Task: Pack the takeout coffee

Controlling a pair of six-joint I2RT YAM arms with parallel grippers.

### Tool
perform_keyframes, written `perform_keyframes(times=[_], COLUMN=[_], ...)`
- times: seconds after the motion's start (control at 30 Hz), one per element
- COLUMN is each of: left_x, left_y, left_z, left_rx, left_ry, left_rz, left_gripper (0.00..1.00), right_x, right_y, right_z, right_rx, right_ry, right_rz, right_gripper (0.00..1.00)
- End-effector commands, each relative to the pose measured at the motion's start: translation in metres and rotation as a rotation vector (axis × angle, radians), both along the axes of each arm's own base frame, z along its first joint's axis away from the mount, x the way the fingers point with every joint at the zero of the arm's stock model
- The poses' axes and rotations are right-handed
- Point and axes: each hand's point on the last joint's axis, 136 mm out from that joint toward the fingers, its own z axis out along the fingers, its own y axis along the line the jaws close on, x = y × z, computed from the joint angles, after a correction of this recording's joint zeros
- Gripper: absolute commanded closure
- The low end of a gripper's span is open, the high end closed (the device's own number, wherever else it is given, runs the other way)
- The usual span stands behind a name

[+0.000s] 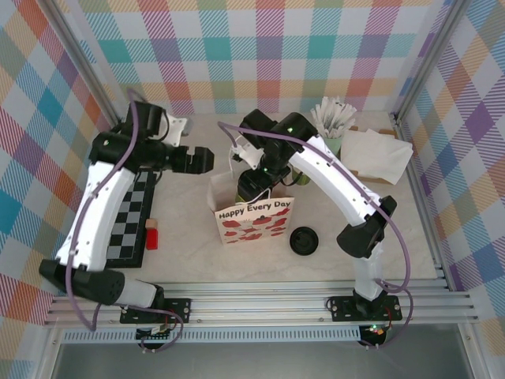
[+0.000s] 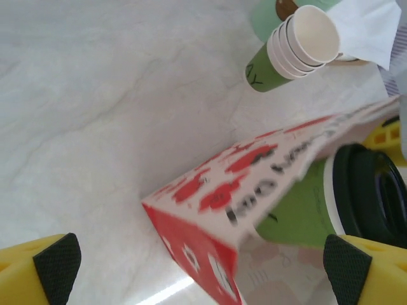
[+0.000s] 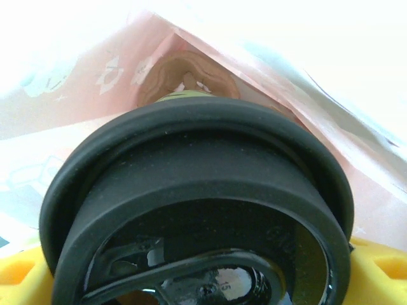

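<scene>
My right claw (image 1: 251, 183) is down in the mouth of the white paper gift bag (image 1: 254, 221) with red prints and the words Happy Every Day. It's pinching the takeout coffee (image 2: 299, 213), the small green paper cup with a cream rim and a round black plastic lid. In my right wrist view that lid (image 3: 197, 190) sits right between my yellow fingers (image 3: 22, 279), one pressed in on each side, with the pinkish inside of the bag all around it. So the cup is past the bag's opening, I'd say, but not set down. It hangs in my grip, and I can't see the bag's floor under it.

My left claw (image 2: 202, 273) is spread wide, pads (image 2: 57, 264) touching nothing. The bag's red corner lies between them, and the cup shows just past the bag's rim, toward my right pad. From above, the left claw (image 1: 203, 160) hovers just beside the bag's upper left edge.

Done, as I read it: lid on, cup lifted, cup inside the bag's mouth. Left to do: lower it until it stands on the bottom, spread the right claw, and lift out without tipping the bag, which nothing is steadying.

To the right of my right claw, nearer my base, a loose round black lid (image 1: 304, 240) lies on the pale marble-look table (image 1: 189, 260). Beyond my left claw, a stack of lidless cream-rimmed cups (image 2: 299, 44) shows. Neither is mine to pack.
</scene>
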Motion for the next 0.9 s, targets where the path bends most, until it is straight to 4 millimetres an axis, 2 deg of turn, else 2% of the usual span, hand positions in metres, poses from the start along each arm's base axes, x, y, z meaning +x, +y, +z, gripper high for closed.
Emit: perform_keyframes(times=[0.0,0.07,0.17,0.27,0.33,0.43,0.5,0.57,0.63,0.73,0.8,0.87], left_x=[-0.038,-0.051,-0.064,-0.061,-0.057,-0.057,-0.054,-0.047,-0.037,-0.02,-0.005,0.006], left_y=[-0.007,-0.023,-0.045,-0.04,-0.029,-0.025,-0.02,-0.017,-0.014,-0.007,-0.001,-0.008], left_z=[-0.012,-0.022,-0.027,-0.045,-0.066,-0.091,-0.09,-0.081,-0.074,-0.076,-0.076,-0.072], left_rx=[-0.088,-0.142,-0.192,-0.127,-0.059,0.009,0.053,0.072,0.084,0.138,0.187,0.204], left_ry=[0.156,0.219,0.253,0.269,0.316,0.385,0.367,0.316,0.272,0.254,0.224,0.17], left_rz=[0.041,-0.013,-0.083,-0.021,0.051,0.051,0.022,-0.01,-0.041,-0.066,-0.063,-0.134], left_gripper=[0.04,0.09,0.1,0.13,0.25,0.46,0.59,0.68,0.82,0.99,1.0,1.0], right_x=[0.002,0.003,0.005,0.003,0.002,0.001,-0.002,-0.006,-0.012,-0.024,-0.03,-0.031], right_y=[0.005,0.008,0.011,0.005,0.001,-0.002,-0.005,-0.009,-0.013,-0.01,-0.006,-0.002], right_z=[-0.003,0.002,0.004,-0.003,-0.003,-0.002,-0.004,-0.006,-0.007,-0.005,-0.005,-0.004], right_rx=[0.013,0.033,0.043,0.014,0.0,-0.008,-0.019,-0.035,-0.041,-0.01,0.006,0.015], right_ry=[0.006,0.005,-0.008,-0.004,-0.008,-0.015,-0.005,0.008,0.029,0.089,0.118,0.13], right_rz=[0.02,0.023,0.025,0.029,0.038,0.04,0.042,0.044,0.043,0.038,0.037,0.03], right_gripper=[0.53,0.53,0.53,0.52,0.52,0.52,0.52,0.52,0.53,0.53,0.54,0.54])
